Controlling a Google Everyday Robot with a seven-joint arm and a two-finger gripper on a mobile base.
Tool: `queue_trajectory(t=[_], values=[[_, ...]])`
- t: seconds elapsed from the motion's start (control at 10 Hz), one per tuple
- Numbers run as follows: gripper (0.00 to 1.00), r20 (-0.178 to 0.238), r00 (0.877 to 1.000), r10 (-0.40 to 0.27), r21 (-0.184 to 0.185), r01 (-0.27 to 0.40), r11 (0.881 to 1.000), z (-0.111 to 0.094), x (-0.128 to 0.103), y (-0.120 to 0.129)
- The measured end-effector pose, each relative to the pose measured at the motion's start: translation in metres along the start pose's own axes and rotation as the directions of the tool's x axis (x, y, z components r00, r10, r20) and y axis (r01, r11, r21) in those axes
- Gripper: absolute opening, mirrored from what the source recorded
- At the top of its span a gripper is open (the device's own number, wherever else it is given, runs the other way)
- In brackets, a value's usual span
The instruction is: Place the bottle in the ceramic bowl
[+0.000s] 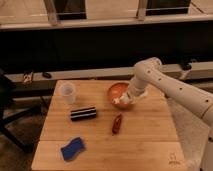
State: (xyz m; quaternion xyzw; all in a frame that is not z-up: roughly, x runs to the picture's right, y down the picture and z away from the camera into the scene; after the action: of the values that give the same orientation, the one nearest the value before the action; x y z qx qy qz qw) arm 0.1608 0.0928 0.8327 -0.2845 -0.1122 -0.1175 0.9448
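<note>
The orange-brown ceramic bowl (115,90) sits right of centre on the wooden table (146,145). My white arm reaches in from the right and bends down to the bowl's front right rim. The gripper (125,99) is at that rim, shut on the small white bottle (119,101). The bottle's lower end hangs over the inside of the bowl, just behind its front rim. I cannot tell whether it touches the bowl.
A translucent white cup (67,93) stands at the table's back left. A black striped bar (83,113) lies left of the bowl and a dark red slender object (117,123) lies in front of it. A blue sponge (73,148) is near the front left edge.
</note>
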Motion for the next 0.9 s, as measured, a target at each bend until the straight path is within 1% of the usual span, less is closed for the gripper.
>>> queue_trajectory(t=[0.2, 0.6, 0.8, 0.9], values=[[0.01, 0.004, 1.000, -0.002, -0.001, 0.002, 1.000, 0.004, -0.003, -0.007], [0.01, 0.010, 1.000, 0.005, 0.000, -0.005, 1.000, 0.009, 0.000, -0.014], [0.07, 0.014, 1.000, 0.001, -0.001, -0.001, 1.000, 0.012, -0.003, -0.018], [0.08, 0.015, 1.000, 0.002, -0.002, -0.002, 1.000, 0.013, -0.003, -0.018]])
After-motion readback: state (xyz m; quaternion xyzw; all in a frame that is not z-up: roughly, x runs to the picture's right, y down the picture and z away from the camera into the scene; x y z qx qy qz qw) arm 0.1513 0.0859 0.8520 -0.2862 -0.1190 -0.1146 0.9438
